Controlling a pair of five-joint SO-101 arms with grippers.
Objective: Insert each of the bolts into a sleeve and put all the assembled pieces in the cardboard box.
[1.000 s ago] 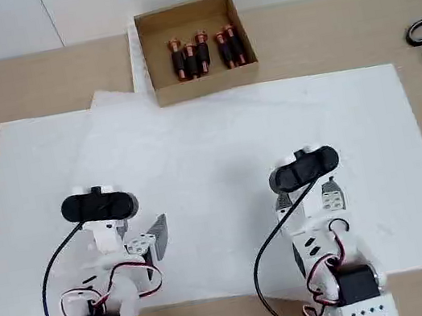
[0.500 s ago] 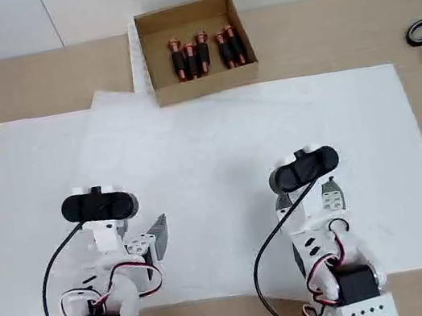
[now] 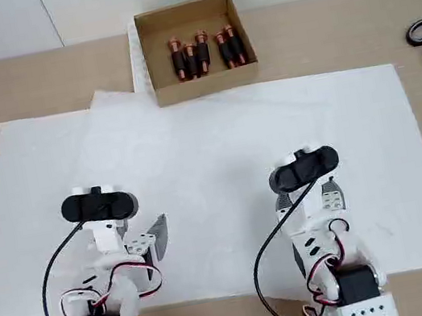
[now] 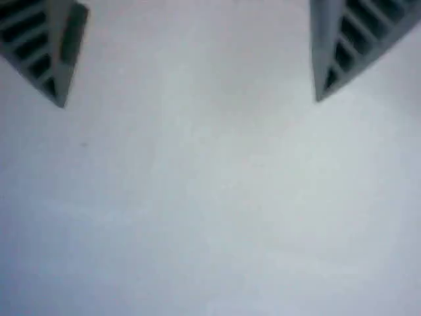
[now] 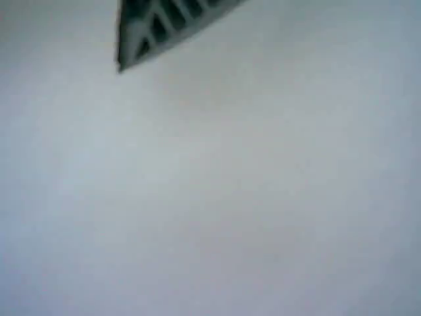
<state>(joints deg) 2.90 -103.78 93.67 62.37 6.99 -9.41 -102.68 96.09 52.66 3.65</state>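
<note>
Left claw hangs released and empty over the white sheet; the right claw is open and empty too. Nothing has shifted since the earlier frames: both arms stay parked, and five assembled pieces lie in the cardboard box. I judge the task finished.

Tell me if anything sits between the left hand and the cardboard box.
Nothing visible does. Between the open left hand and the cardboard box lies only the flat white paper. The five assembled pieces lie inside the box.
</note>
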